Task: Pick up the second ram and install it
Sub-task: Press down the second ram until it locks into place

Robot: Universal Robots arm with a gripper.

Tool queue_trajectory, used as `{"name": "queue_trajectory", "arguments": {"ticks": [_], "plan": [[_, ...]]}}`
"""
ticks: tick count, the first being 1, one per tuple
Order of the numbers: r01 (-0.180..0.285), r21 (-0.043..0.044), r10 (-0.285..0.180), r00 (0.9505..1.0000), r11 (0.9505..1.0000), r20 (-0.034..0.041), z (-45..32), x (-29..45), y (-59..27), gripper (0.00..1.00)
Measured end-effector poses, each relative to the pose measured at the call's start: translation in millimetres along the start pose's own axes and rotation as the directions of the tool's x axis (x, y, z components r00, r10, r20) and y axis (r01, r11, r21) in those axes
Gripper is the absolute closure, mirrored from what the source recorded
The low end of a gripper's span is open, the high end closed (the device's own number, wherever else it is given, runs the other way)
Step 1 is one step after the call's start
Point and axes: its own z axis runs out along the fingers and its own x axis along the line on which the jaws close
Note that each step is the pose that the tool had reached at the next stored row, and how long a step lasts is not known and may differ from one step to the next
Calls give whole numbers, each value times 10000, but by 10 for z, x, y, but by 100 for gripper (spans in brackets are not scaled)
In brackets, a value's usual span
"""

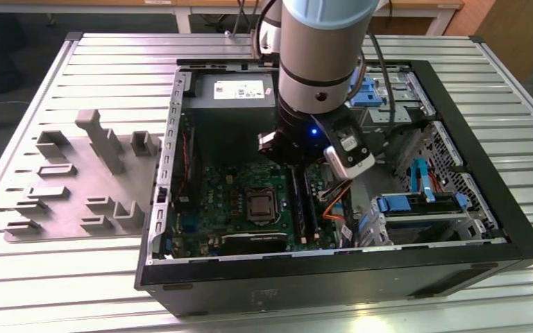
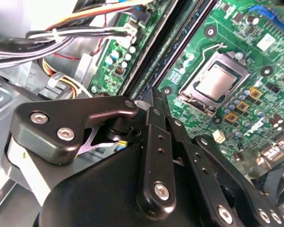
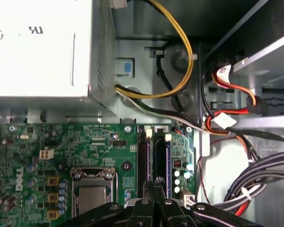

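one gripper (image 3: 156,185), fingers pinched together, over motherboard ram slots (image 3: 154,158); second ram presumably light, rigid, fragile — hold by edges.

A slatted metal table (image 1: 516,90) carries an open computer case (image 1: 488,257) and grey fixture blocks (image 1: 81,180).

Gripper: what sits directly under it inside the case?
Under the gripper lie the black slots on the motherboard, CPU socket beside them. Its linkage covers one end of the slots.
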Motion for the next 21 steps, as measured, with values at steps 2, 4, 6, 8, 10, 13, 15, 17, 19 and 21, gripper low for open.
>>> {"name": "queue_trajectory", "arguments": {"ticks": [2,4,6,8,10,13,15,17,19,21], "plan": [[0,0,0,10000,10000,0,4,0,24,89],[0,-1,0,10000,10000,0,6,1,42,89],[2,-1,-2,10000,10000,0,7,1,46,89],[0,-2,0,10000,10000,0,7,1,47,89],[1,-3,-1,10000,10000,1,18,1,48,89],[0,-1,0,10000,10000,0,59,4,44,89],[-1,0,1,10000,10000,0,70,5,54,89],[0,0,0,10000,10000,0,79,5,74,89],[0,-1,0,10000,10000,0,87,6,100,89],[-1,-3,1,10000,10000,0,94,7,120,89]]}}
